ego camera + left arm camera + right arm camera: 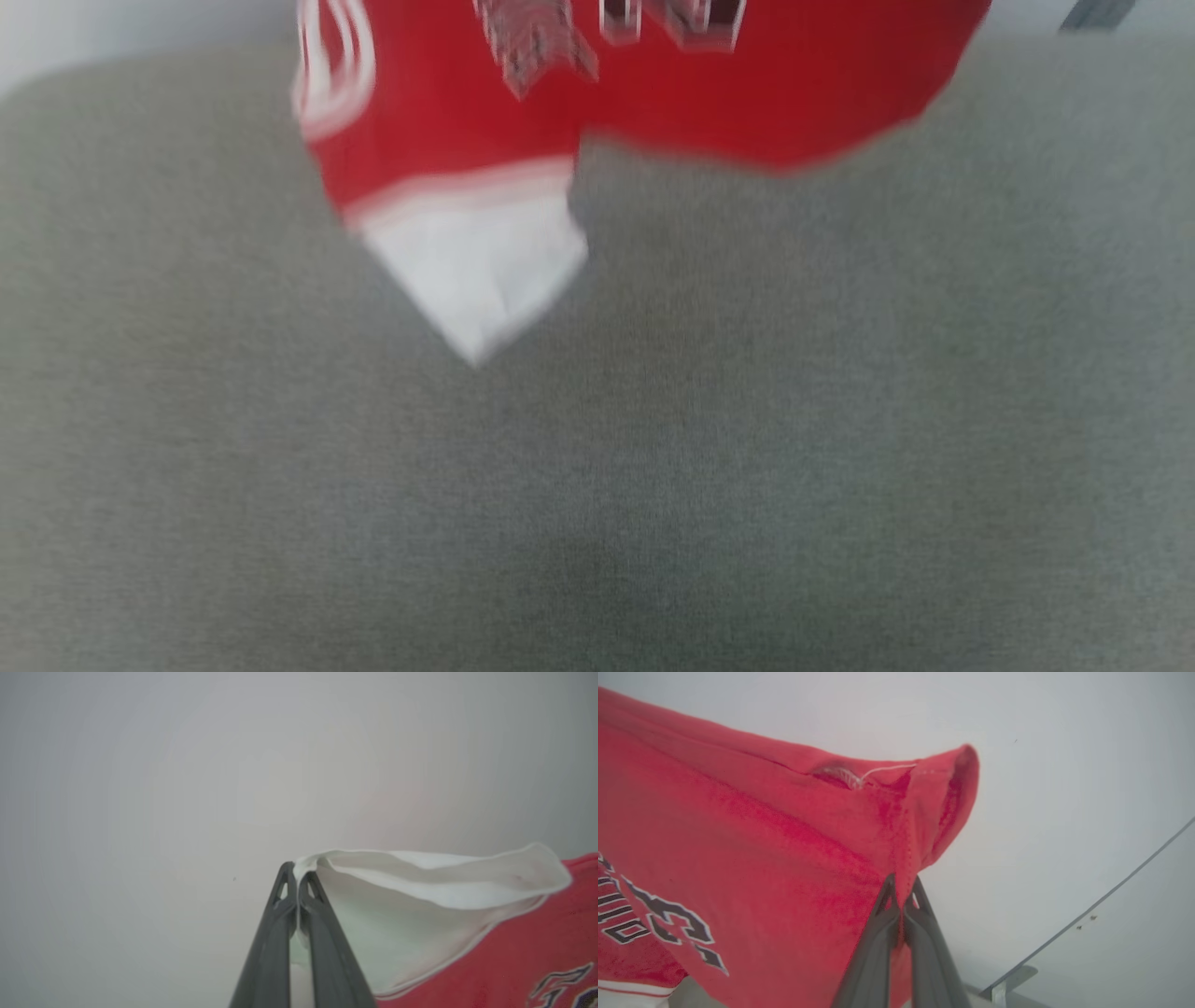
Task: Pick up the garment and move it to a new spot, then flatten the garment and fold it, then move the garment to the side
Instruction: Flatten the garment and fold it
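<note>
In the left wrist view, the left gripper (297,872) has its two dark fingers pressed together on the folded edge of a white sleeve (420,891). That sleeve belongs to the red T-shirt (537,933), whose red body runs off to the right of the fingers. A scrap of black, white-outlined lettering (560,984) shows at the lower right corner. Behind the cloth is a plain pale wall (140,788).

The head view is blurred. The red T-shirt (653,103) hangs across the top, above the far edge of a grey fabric surface (597,485). It spans from left of the middle to near the far right corner. The other white sleeve (476,271), edged with a red-white stripe, dangles point-down on the left part of the shirt, over the surface. The blur hides whether its tip touches the surface. The lettering (607,28) is cut by the top edge.

In the right wrist view, the right gripper (903,882) is clamped on a seam of the red T-shirt (761,858), just below a rolled red hem corner. The cloth stretches away to the left of the fingers, with black, white-outlined lettering low on the left. To the right, a thin dark line (1111,896) slants down the wall to a small metal bracket (1008,982).
</note>
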`<state>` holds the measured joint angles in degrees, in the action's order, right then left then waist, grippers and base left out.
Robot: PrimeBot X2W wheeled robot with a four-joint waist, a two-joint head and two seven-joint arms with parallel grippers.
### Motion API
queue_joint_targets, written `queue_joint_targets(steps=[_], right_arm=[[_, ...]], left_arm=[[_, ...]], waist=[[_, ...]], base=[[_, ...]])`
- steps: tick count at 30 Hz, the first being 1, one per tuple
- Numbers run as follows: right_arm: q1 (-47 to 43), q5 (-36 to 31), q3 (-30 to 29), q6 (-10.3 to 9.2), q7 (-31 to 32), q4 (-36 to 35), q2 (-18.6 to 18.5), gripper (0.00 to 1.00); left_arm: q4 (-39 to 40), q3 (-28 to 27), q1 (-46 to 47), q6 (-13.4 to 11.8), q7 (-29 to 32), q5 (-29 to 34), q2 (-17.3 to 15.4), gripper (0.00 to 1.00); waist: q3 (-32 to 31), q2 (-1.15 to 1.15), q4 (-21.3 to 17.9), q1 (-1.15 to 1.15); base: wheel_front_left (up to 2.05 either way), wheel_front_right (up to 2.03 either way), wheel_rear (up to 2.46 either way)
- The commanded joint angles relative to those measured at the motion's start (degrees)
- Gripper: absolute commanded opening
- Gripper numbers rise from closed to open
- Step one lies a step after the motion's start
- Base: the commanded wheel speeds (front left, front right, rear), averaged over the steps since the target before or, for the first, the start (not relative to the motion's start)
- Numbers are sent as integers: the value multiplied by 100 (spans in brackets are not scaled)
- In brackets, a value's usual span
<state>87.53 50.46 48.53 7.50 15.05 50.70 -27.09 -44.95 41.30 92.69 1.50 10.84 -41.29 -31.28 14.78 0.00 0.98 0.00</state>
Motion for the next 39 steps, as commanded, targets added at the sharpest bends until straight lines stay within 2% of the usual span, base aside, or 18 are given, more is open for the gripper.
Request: queue_joint_targets(steps=[1,5,8,9,12,16,21,23,30,34,35,39], right_arm=[[167,-192,-51,-1,-340,191,52,0],[762,-826,-343,-1,-1727,836,256,0],[1038,-1278,-423,-1,-2484,1293,435,0],[1097,-1367,-445,-1,-2604,1449,494,0],[943,-1524,-382,-1,-2693,1754,733,0],[466,-1447,-233,-1,-2368,1948,876,0],[-263,-1135,-85,-1,-1949,1832,870,0],[-554,-1004,11,-1,-1785,1718,795,0],[-1551,-440,284,-1,-1293,1027,437,0],[-1926,-241,385,-1,-1164,664,136,0],[-2251,-83,444,-1,-1087,428,-16,0],[-2803,136,593,-1,-930,-101,-366,0]], left_arm=[[-116,-39,254,-62,-300,158,70,0],[-399,-104,1001,-180,-1553,531,259,0],[-554,-174,1446,-224,-2350,713,411,0],[-612,-211,1510,-221,-2463,735,465,0],[-805,-152,1359,82,-2566,773,580,0],[-1196,-20,914,420,-2543,592,693,0],[-1554,204,8,585,-1915,177,759,0],[-1446,396,-442,591,-1550,-70,807,0],[-362,948,-1987,593,-120,-1135,221,0],[55,1025,-2582,593,294,-1463,-29,0],[398,1071,-2970,528,488,-1562,-197,0],[1268,1165,-3766,195,844,-1802,-540,0]], waist=[[456,0,-47,0],[911,0,-6,0],[1123,0,48,0],[1170,0,76,0],[1218,0,140,0],[1119,0,263,0],[842,0,378,0],[715,0,421,0],[369,0,514,0],[236,0,562,0],[147,0,589,0],[-7,0,623,0]], base=[[0,0,0],[0,0,0],[0,0,0],[0,0,0],[0,0,0],[0,0,0],[0,0,0],[0,0,0],[0,0,0],[0,0,0],[0,0,0],[0,0,0]])
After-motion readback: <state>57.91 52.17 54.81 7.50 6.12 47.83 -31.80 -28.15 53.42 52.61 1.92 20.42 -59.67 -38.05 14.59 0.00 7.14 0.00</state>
